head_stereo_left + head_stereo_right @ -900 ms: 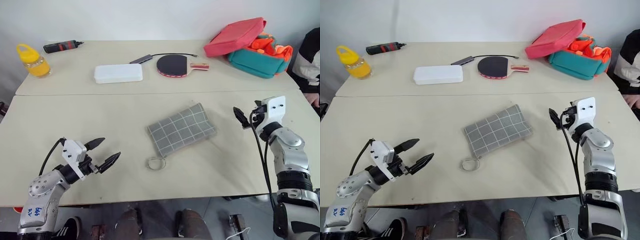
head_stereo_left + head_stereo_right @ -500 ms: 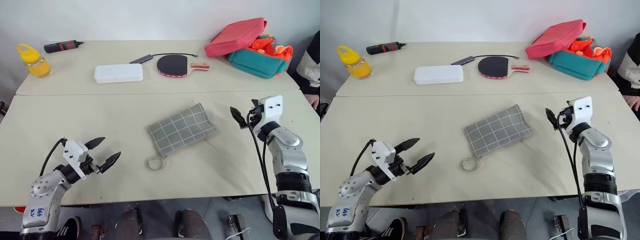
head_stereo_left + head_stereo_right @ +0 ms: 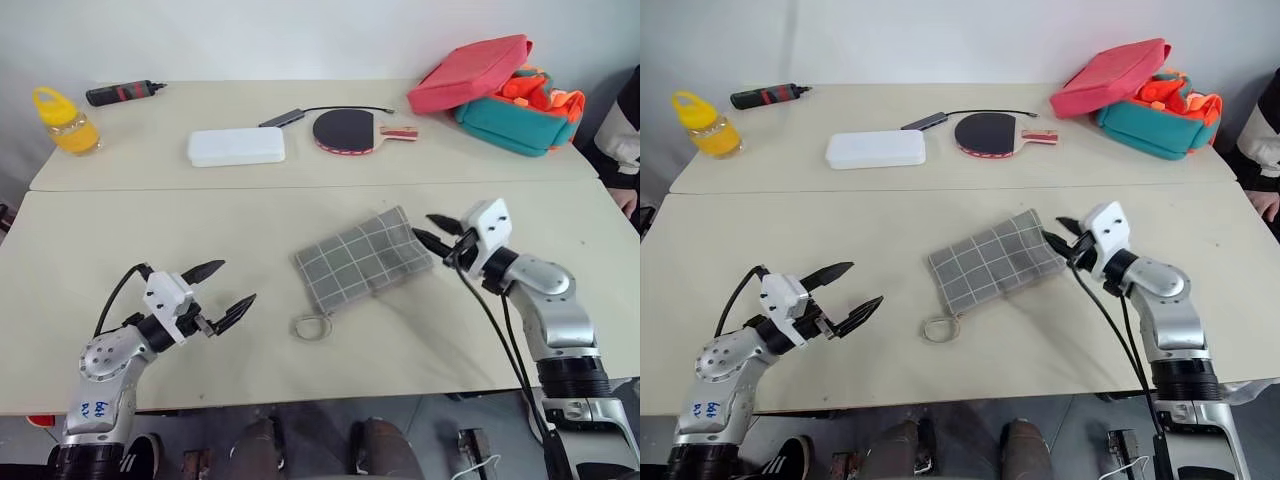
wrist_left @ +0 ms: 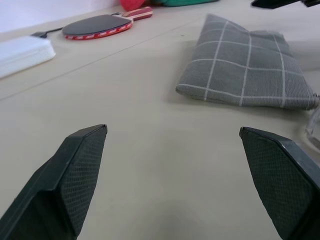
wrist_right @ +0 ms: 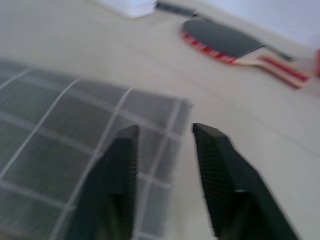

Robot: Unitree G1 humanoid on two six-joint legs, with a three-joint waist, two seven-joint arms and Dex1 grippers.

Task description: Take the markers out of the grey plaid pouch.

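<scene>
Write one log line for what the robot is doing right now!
left gripper: open, apart from pouch | right gripper: slightly open at grey plaid pouch corner | pouch: flat on table, no markers out

Where things sit on the table

Plaid pouch (image 3: 364, 259) lies flat in the middle of the near table (image 3: 120, 250), w/ its loop pull (image 3: 312, 326) at the near end. Right gripper (image 3: 432, 232) is just beside the pouch's far right corner. Left gripper (image 3: 221, 291) is to the pouch's left, apart from it. On the far table: bottle (image 3: 64, 121) at far left, black tool (image 3: 124, 93) behind it, white case (image 3: 236, 146) in the middle, paddle (image 3: 352, 130) to the case's right, cable (image 3: 330, 110) behind them, open bag (image 3: 500, 80) at far right. A person's sleeve (image 3: 622, 125) is at the right edge.
</scene>
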